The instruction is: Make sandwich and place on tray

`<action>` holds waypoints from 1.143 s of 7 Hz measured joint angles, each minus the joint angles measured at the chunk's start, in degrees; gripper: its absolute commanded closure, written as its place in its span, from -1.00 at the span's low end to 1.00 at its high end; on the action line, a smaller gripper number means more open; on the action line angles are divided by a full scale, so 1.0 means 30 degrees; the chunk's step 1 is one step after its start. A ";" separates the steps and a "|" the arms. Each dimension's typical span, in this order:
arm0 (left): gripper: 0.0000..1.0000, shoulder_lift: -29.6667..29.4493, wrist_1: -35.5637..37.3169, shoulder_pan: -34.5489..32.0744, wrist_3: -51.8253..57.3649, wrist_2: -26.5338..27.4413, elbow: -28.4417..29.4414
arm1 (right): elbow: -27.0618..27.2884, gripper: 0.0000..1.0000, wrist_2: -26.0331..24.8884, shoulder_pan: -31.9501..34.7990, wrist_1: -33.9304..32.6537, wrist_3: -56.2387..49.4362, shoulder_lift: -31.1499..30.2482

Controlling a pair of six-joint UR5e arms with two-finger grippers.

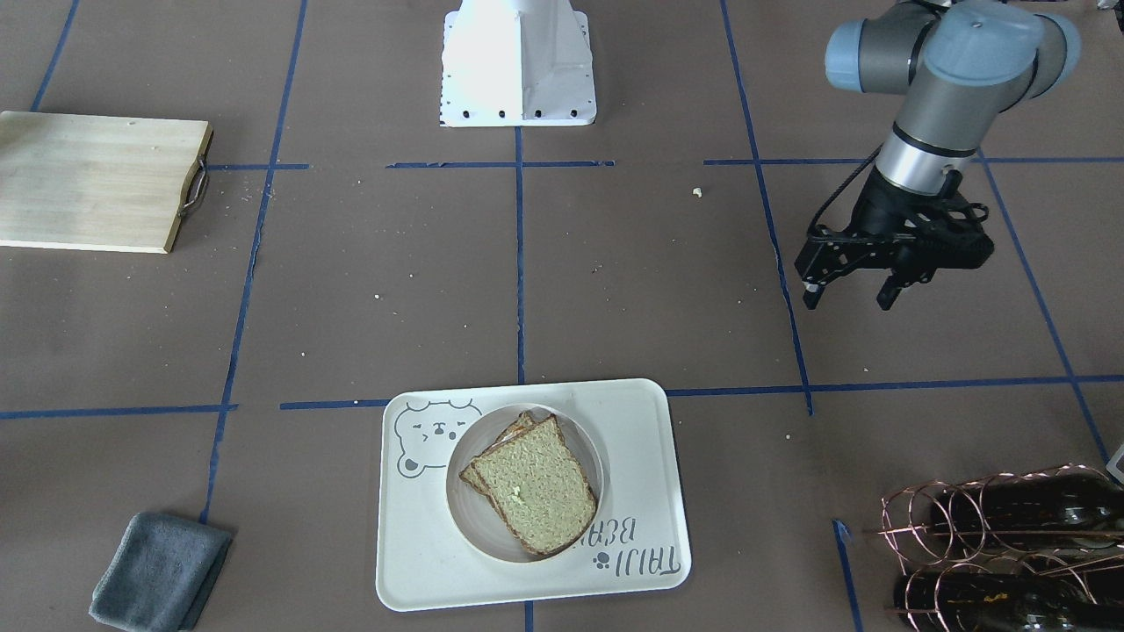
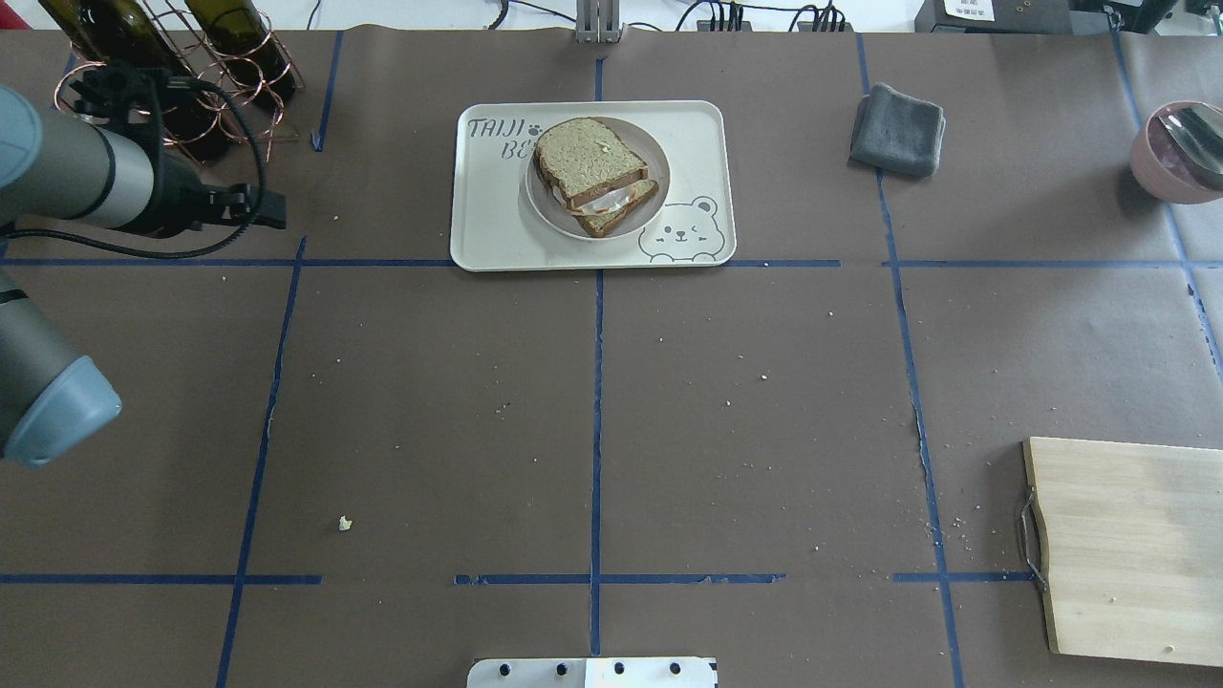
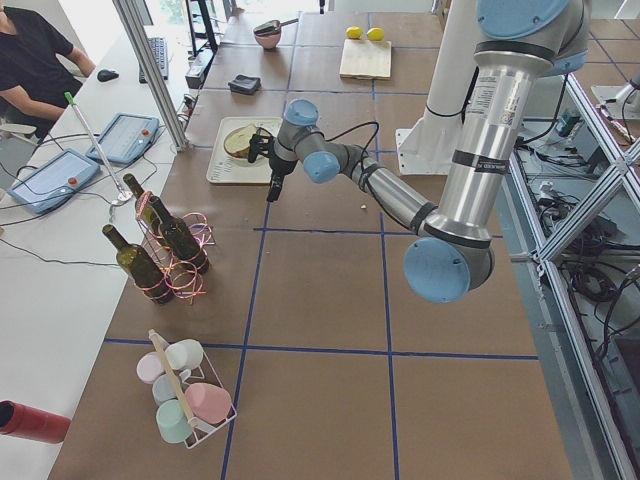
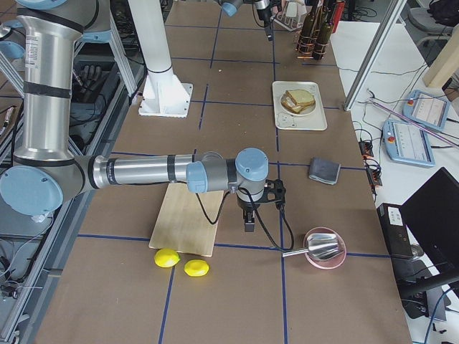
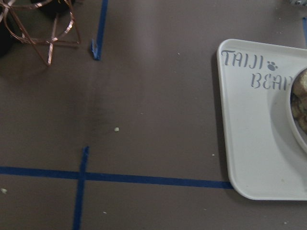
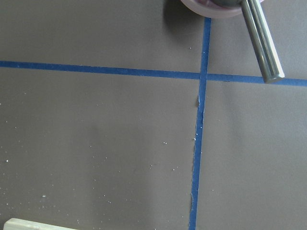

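Observation:
The sandwich, two greenish-tan bread slices with white egg showing between them, lies on a round plate on the cream bear tray, which also shows in the overhead view and the left wrist view. My left gripper is open and empty, hovering above the table well to the side of the tray. My right gripper shows only in the exterior right view, near the cutting board's corner; I cannot tell whether it is open or shut.
A wooden cutting board lies at the robot's near right. A grey cloth sits beside the tray. A copper rack with wine bottles stands near the left gripper. A pink bowl with a metal utensil is far right. Two lemons lie by the board.

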 measured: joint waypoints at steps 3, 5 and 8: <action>-1.00 0.1999 -0.0025 -0.5064 0.7034 -0.3946 0.0299 | 0.0329 -1.00 0.0282 0.0192 0.0044 0.0002 0.0037; -1.00 0.2508 -0.0126 -0.6112 0.7824 -0.4505 0.1362 | 0.0575 -1.00 0.0286 0.0202 0.0038 -0.0024 0.0016; -1.00 0.2850 0.2651 -0.8412 1.3730 -0.4653 0.2267 | 0.0526 -1.00 0.0200 0.0204 0.0049 -0.0030 -0.0151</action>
